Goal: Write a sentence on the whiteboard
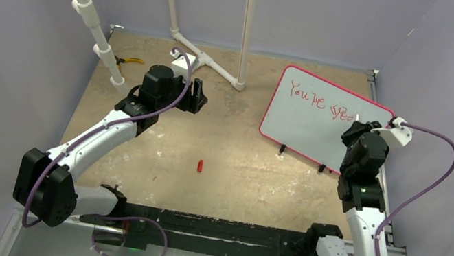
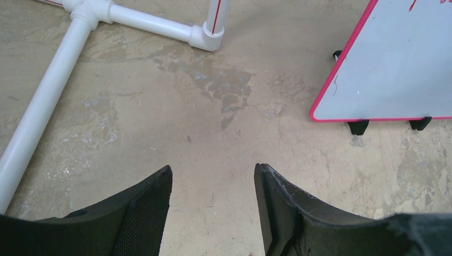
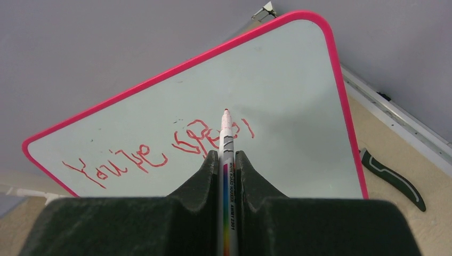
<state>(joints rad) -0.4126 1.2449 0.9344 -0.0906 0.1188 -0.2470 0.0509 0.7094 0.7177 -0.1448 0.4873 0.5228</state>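
Note:
The whiteboard (image 1: 313, 118) with its pink-red frame stands propped at the table's far right, also in the right wrist view (image 3: 288, 90) and at the right of the left wrist view (image 2: 394, 69). Red lettering, the sentence (image 3: 154, 149), reads roughly "You're spec" across its upper part (image 1: 316, 100). My right gripper (image 3: 226, 154) is shut on a white marker (image 3: 226, 176), whose red tip (image 3: 226, 111) points at the board by the last letters. My left gripper (image 2: 213, 173) hovers open over bare table, left of the board, nothing between its fingers.
A white PVC pipe frame (image 1: 204, 61) stands at the back centre, with a slanted pipe (image 1: 84, 7) at the left. A small red cap (image 1: 200, 165) lies mid-table. Pliers (image 1: 127, 60) lie far left. A dark-handled tool (image 3: 392, 178) lies right of the board.

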